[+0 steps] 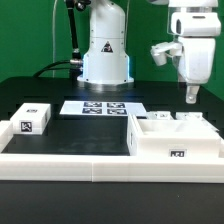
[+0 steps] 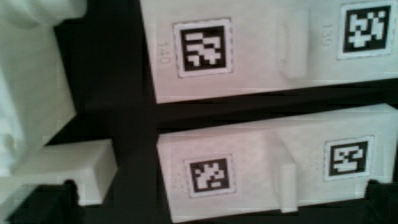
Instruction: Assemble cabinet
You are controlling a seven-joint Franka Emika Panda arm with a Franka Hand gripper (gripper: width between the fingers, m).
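Note:
The cabinet's large white body [image 1: 160, 140] stands at the exterior view's right, with a small tag on its front. Smaller white pieces [image 1: 192, 120] lie on or just behind it. Another white tagged piece [image 1: 30, 118] sits at the left. My gripper [image 1: 190, 97] hangs just above the right-hand pieces, apart from them and holding nothing. The wrist view looks down on two white tagged panels, one [image 2: 267, 50] above the other [image 2: 267, 160] in the picture, with a dark gap between. No finger crosses the middle of that view, so the jaws stand apart.
The marker board [image 1: 103, 107] lies flat in the middle in front of the robot base [image 1: 105, 55]. A low white border rail [image 1: 70, 160] runs along the front of the black table.

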